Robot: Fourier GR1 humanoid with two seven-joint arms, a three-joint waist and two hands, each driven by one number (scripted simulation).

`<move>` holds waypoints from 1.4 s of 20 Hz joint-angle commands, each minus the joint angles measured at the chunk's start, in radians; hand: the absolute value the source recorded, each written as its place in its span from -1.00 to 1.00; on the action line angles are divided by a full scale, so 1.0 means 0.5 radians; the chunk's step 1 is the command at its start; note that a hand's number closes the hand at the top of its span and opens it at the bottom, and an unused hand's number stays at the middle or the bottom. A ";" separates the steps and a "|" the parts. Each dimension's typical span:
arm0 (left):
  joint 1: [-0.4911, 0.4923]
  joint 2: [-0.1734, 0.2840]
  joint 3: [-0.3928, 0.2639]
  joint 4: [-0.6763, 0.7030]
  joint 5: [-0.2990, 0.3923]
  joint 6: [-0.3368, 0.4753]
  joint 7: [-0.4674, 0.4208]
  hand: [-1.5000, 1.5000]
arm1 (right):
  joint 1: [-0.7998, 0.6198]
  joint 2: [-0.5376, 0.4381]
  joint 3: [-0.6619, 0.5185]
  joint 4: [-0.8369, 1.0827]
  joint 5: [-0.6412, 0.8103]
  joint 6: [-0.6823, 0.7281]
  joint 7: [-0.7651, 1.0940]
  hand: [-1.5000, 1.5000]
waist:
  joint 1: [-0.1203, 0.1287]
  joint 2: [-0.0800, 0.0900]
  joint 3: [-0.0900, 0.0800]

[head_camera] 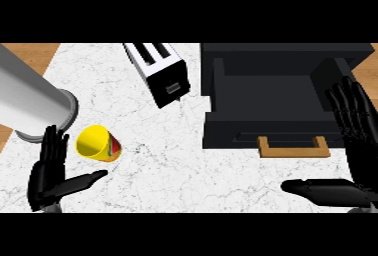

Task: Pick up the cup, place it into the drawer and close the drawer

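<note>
A yellow cup (97, 143) with red and green marks stands upright on the white marble counter at the left, its mouth facing up. My left hand (50, 172) is just left of and below it, open, fingers straight up, thumb pointing right, not touching it. The black drawer (280, 90) stands pulled open at the right, with a tan handle (293, 148) on its front. My right hand (356, 145) is open beside the drawer's right front corner, fingers up along its right side, thumb pointing left below the handle.
A large grey metal cylinder (33, 102) lies at the far left, close above the cup. A white and black toaster (161, 72) sits at the top middle, left of the drawer. Bare marble (192, 175) stretches between the hands.
</note>
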 commanded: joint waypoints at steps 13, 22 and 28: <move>-0.561 0.245 0.234 1.516 0.047 -0.205 -0.988 -1.00 | 0.036 0.056 0.002 -0.002 0.007 0.056 -0.046 -1.00 | -0.013 0.004 -0.002; -0.722 0.357 0.225 2.024 0.006 -0.314 -1.328 -1.00 | -0.072 0.011 -0.058 0.005 0.000 0.061 0.075 -1.00 | -0.016 0.006 -0.002; -0.827 0.359 0.231 2.128 0.007 -0.316 -1.324 -1.00 | -0.048 -0.045 -0.160 0.043 -0.129 0.162 0.004 -1.00 | -0.027 0.010 -0.004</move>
